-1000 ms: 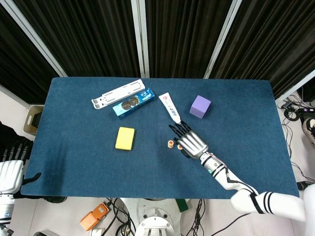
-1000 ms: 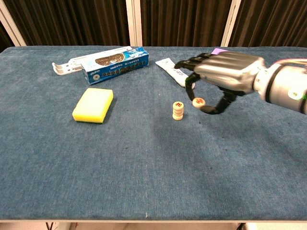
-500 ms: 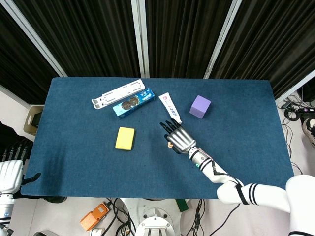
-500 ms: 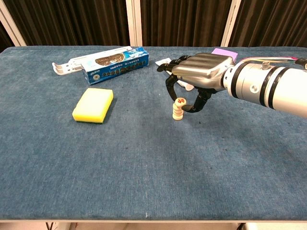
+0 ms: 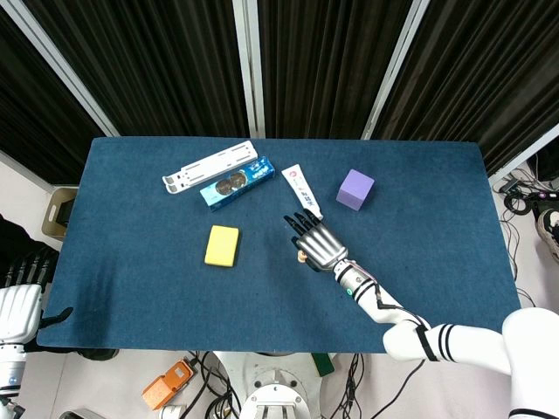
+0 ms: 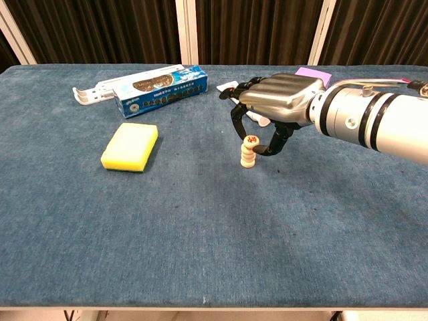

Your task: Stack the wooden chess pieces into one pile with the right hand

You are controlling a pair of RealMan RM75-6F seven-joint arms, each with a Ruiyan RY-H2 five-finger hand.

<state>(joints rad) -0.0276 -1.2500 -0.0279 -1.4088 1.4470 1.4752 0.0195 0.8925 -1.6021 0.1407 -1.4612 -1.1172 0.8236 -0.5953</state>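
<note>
A short stack of wooden chess pieces (image 6: 248, 158) stands on the blue table (image 6: 200, 234), just right of centre. My right hand (image 6: 281, 99) hovers over it and pinches one more wooden piece (image 6: 251, 139), marked in red, between thumb and a finger. That piece sits tilted at the top of the stack. In the head view the right hand (image 5: 318, 242) covers most of the stack (image 5: 300, 257). My left hand (image 5: 22, 292) hangs off the table's left edge, holding nothing, fingers apart.
A yellow sponge (image 6: 130, 146) lies to the left. A blue box (image 6: 160, 90) and a white plastic holder (image 6: 100, 88) are at the back left. Behind the hand lie a white tube (image 5: 301, 188) and a purple cube (image 5: 355, 188).
My right hand carried the red-marked piece leftward from beside the stack to directly over it, then lowered it onto the top. The left hand stayed still.
</note>
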